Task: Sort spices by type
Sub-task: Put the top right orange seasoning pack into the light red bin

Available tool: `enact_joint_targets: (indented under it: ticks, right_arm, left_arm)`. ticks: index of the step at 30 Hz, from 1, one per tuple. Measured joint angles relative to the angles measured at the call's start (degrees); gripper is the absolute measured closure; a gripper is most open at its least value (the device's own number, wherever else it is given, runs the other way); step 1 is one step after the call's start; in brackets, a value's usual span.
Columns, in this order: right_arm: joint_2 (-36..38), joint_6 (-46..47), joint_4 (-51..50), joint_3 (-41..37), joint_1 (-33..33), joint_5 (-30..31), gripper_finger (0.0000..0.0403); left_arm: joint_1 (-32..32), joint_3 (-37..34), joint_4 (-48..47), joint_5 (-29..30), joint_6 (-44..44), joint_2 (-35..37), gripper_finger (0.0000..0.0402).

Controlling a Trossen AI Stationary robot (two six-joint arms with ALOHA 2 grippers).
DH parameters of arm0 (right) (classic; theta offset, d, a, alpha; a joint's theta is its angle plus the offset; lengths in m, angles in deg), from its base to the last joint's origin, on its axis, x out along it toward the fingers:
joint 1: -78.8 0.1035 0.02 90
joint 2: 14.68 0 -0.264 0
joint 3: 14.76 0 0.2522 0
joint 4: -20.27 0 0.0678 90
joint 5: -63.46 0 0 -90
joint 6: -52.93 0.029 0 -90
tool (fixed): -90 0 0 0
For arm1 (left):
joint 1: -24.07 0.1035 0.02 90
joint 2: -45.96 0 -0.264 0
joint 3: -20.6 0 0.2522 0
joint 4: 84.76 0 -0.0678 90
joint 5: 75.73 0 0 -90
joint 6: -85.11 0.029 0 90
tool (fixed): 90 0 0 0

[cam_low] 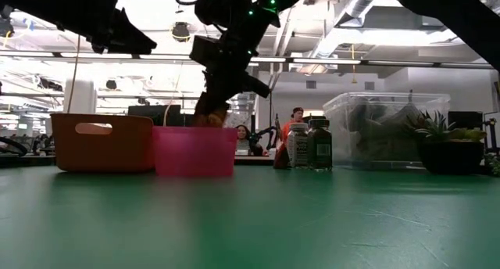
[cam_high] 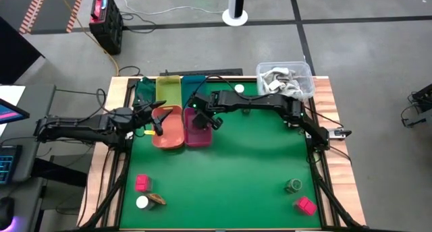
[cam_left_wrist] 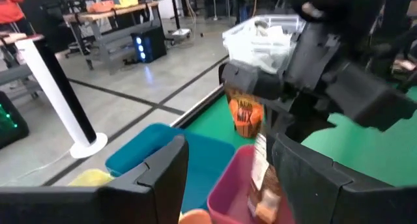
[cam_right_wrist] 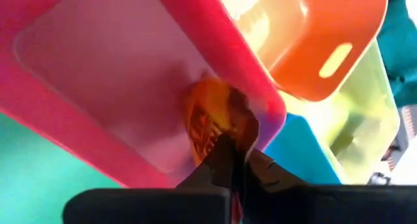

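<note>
My right gripper (cam_high: 201,119) hangs over the pink tray (cam_high: 198,134), shut on a reddish-brown spice packet (cam_right_wrist: 215,123). That packet also shows in the low view (cam_low: 211,114), dipping behind the pink tray's rim. My left gripper (cam_high: 159,121) stands open above the orange tray (cam_high: 169,131), with nothing between its fingers. Near the table's front left lie a pink block (cam_high: 142,183), a white-capped jar (cam_high: 142,202) and a brown piece (cam_high: 156,199). A green jar (cam_high: 293,185) and another pink block (cam_high: 306,205) lie at the front right. My right gripper pinches the packet's upper end (cam_right_wrist: 225,138) between its two shut fingers, slanting down from above. The packet hangs below the fingers, its lower part inside the pink tray. I cannot tell whether it touches the tray's floor.
Yellow and blue (cam_high: 194,85) trays stand behind the orange and pink ones. A clear tub (cam_high: 285,78) sits at the far right corner. Two jars (cam_low: 308,145) and a potted plant (cam_low: 437,136) stand at the far side. The green middle is bare.
</note>
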Motion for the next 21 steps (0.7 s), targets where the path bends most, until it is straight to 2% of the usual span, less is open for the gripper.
enact_joint_targets:
  ticks: [4,8,17,21]
  right_arm:
    - [-0.02,-2.24,-0.36,-0.02,0.60,0.09,0.0357]
    - [-1.42,-3.43,0.30,-0.02,0.69,0.16,0.0322]
    - [-2.36,-0.79,0.66,-0.04,0.93,1.65,0.0180]
    - [-1.57,1.47,0.65,-0.04,1.22,2.58,0.0145]
  left_arm:
    - [-0.01,0.00,-0.35,0.00,-0.54,0.00,0.0189]
    - [-0.01,0.00,-0.33,0.00,-0.96,0.04,0.0189]
    - [-0.19,0.00,-0.70,0.00,-1.20,0.04,0.0189]
    - [-0.35,0.00,-0.70,-0.02,-1.36,0.04,0.0189]
